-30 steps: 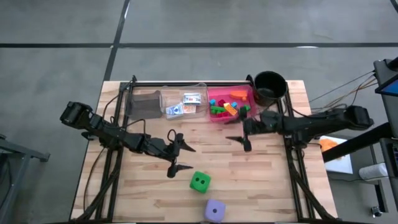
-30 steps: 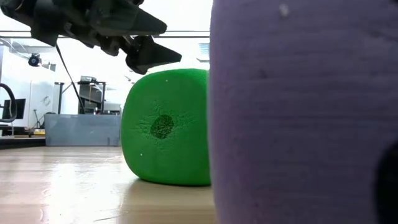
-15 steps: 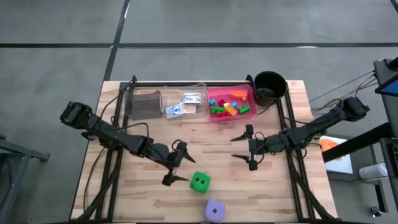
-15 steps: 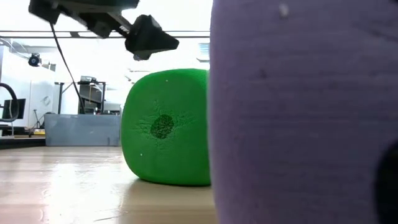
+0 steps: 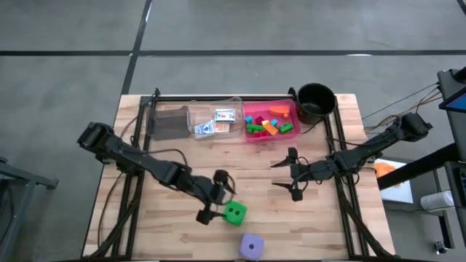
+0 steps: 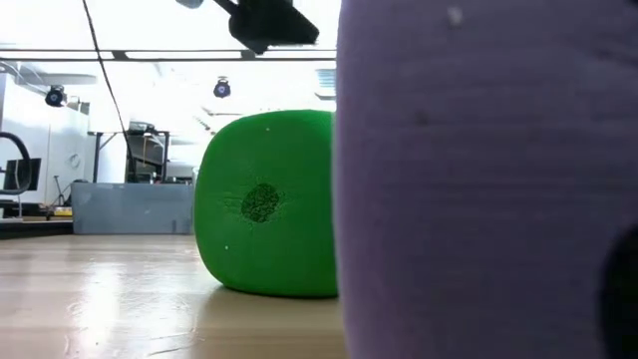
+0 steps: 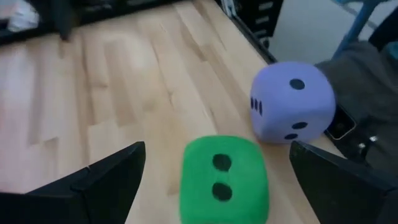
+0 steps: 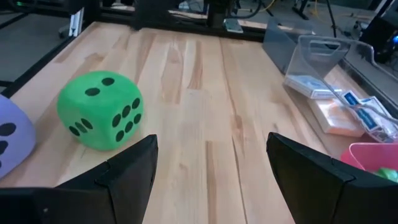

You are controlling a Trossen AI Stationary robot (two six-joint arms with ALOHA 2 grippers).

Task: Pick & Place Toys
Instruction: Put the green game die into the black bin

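Soft rounded green die (image 5: 234, 212), plank table (image 5: 175, 236)

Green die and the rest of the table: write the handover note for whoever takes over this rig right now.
Left gripper: open, above and just short of the green die, nothing held.
Right gripper: open, empty, waiting mid-table.
Purple die: at the table's near edge, beside the green one.
Done: bricks in the pink tray, cards in the clear tray.
Left: both dice to pick and place.
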